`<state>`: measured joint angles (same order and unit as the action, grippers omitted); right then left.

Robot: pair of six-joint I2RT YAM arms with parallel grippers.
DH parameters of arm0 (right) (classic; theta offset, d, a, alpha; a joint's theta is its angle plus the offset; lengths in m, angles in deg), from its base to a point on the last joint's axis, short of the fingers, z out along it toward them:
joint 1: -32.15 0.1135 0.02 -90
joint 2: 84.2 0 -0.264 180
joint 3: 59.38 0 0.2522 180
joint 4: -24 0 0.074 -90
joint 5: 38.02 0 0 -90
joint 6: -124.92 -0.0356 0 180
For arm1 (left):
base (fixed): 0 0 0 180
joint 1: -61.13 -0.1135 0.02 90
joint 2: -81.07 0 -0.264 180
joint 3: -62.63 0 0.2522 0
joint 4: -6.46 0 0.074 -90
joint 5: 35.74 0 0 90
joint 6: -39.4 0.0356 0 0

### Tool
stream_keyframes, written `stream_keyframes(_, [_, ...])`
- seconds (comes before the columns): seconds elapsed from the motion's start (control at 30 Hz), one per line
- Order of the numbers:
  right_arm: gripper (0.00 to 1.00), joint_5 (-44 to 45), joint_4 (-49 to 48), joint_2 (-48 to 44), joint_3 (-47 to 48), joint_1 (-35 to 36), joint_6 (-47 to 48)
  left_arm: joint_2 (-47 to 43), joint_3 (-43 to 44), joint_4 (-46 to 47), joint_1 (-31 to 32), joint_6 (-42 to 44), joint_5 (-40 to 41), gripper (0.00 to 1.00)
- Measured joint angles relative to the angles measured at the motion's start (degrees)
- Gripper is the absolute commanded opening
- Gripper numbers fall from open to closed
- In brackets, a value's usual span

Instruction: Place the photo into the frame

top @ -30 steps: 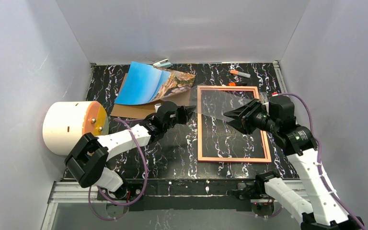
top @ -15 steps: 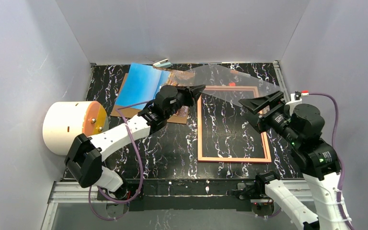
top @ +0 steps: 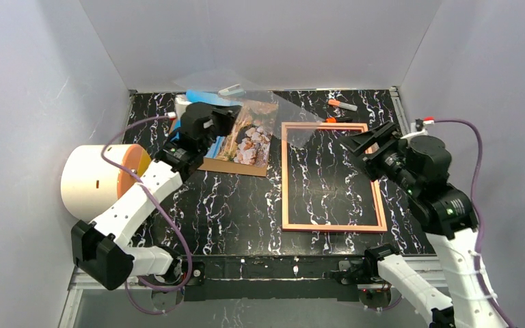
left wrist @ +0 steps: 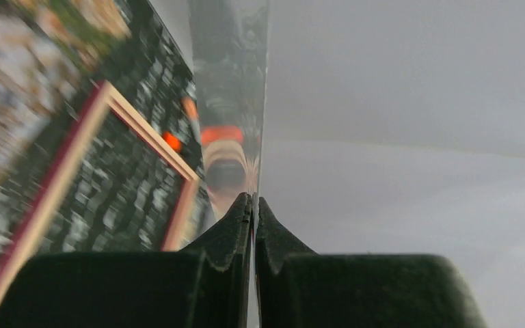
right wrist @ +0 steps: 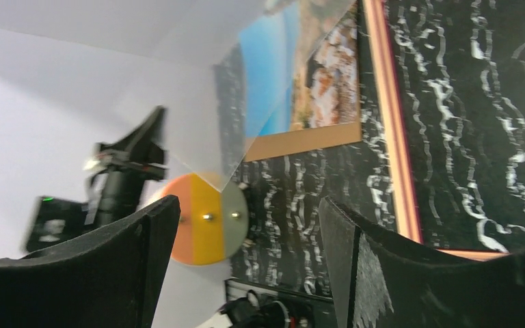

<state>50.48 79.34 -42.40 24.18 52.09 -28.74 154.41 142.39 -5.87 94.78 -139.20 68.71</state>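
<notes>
left claw (top: 229,115): pressed together, pinching one edge of a clear sheet (top: 294,113). In its wrist view the sheet runs edge-on straight out from between the tips.
clear sheet: up in the air and slanted, over the far-left part of the surface (top: 232,205). Its free end reaches toward the frame's far-left corner.
right claw (top: 367,141): spread wide, gripping nothing. It hangs above the frame's far-right part, and its wrist view shows a clean gap between the fingers (right wrist: 345,236).
photo (top: 249,140): face up at far left, lying on a brown cardboard sheet (top: 236,167). The rocky shore end is visible, while the blue end is mostly hidden behind the left claw. It is partly under the raised clear sheet, just left of the frame, and not in it.
frame (top: 284,184): pinkish, flat on the right half of the surface. Black marble shows through its opening.
left side: white drum with an orange face (top: 99,181), on its side by the wall.
far edge: marker (top: 342,105) near the frame's far rail. There are other small items there, too small to name.
</notes>
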Motion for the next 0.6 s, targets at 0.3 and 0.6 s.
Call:
stream_keyframes(0.3, [0.81,-4.39,-7.45,18.23,-8.55,0.09,10.38,0.31,11.89,-18.4,-4.87,33.0,3.58,0.0])
stream_keyframes(0.6, [0.77,0.26,-8.2,53.59,2.01,10.62,21.24,8.41,31.06,-37.75,-5.57,51.39,6.75,0.0])
